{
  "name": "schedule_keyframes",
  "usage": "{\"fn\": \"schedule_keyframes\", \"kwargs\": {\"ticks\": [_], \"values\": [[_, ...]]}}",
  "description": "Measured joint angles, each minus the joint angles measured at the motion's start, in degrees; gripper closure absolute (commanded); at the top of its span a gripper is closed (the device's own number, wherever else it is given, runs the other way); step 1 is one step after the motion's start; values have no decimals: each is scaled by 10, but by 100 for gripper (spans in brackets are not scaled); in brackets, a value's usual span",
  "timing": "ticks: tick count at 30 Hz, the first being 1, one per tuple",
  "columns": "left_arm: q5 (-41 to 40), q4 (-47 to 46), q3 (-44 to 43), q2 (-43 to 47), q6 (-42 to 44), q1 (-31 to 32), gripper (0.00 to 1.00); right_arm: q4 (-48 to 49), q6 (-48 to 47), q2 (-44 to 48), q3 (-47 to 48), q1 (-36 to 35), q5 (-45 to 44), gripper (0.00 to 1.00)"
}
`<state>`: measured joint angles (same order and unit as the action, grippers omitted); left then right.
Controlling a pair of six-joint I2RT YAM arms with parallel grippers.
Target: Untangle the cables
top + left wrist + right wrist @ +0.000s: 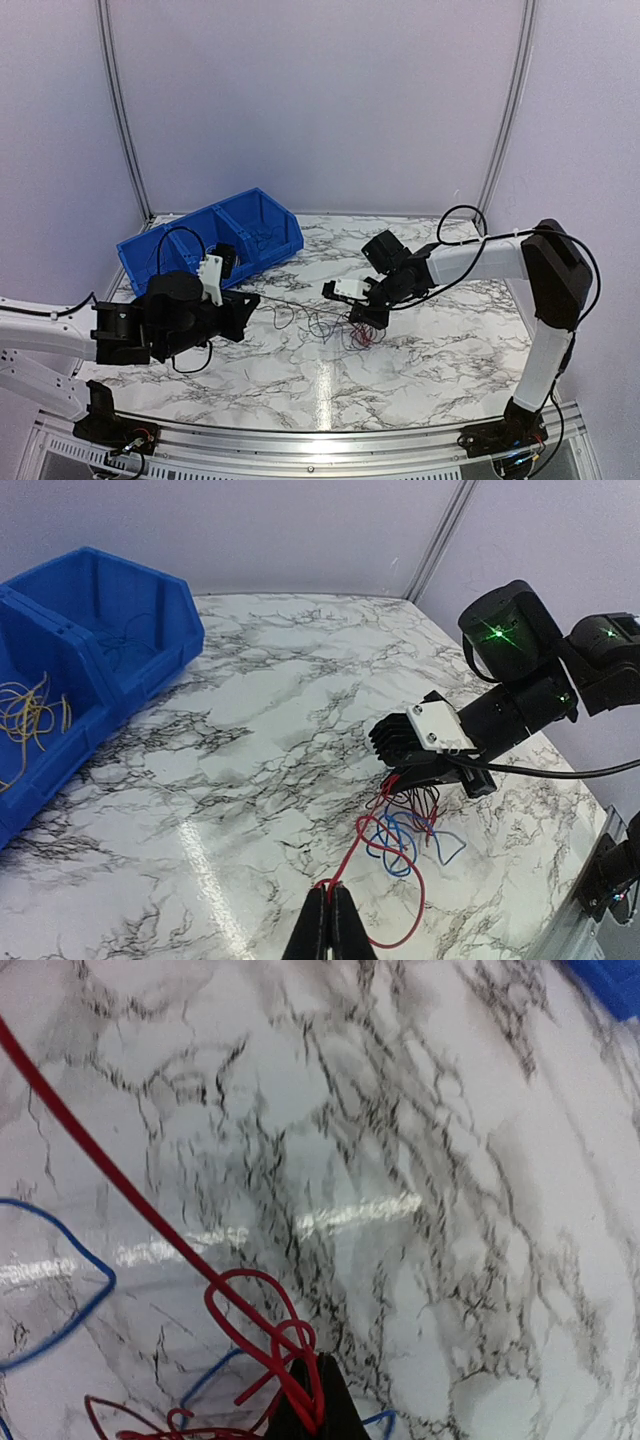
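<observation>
The left gripper [328,915], fingers closed, pinches a red wire [352,852]. The right gripper [308,1405] clamps shut on the red-and-blue tangle [405,825] over the marble table [250,740].

Red cables [352,852] and blue cables [390,842] on a white marble table [430,350].
Grey-black veins run across the table; at ten o'clock from these cables a bright blue bin [285,240] holds yellow cables [30,715]; the wall [320,100] behind is pale lilac.

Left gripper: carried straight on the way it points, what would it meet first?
Likely the red and blue cables ahead of the left gripper, with the right gripper just beyond them; depth is unclear.
</observation>
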<state>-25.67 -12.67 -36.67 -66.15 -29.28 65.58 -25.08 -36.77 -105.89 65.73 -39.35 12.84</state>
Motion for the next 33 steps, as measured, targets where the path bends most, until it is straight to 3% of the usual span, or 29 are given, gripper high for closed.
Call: {"fn": "schedule_keyframes", "kwargs": {"ticks": [6,11,16,19,22,30,33], "values": [[-44,112,0,120,45,0,100,65,2,3,33,-8,40,100],[-53,140,-2,142,68,0,100,82,5,7,35,-6,53,100],[-49,139,-2,128,79,0,100,78,8,6,35,9,47,84],[-64,124,-20,113,82,-2,100,43,10,-3,18,59,-35,78],[-66,87,-36,100,79,-3,100,13,12,-15,1,119,-90,80],[-38,21,9,106,45,-3,100,-2,17,-10,0,213,-137,82],[-37,17,43,116,33,-3,100,-11,21,-1,0,259,-149,77]]}}
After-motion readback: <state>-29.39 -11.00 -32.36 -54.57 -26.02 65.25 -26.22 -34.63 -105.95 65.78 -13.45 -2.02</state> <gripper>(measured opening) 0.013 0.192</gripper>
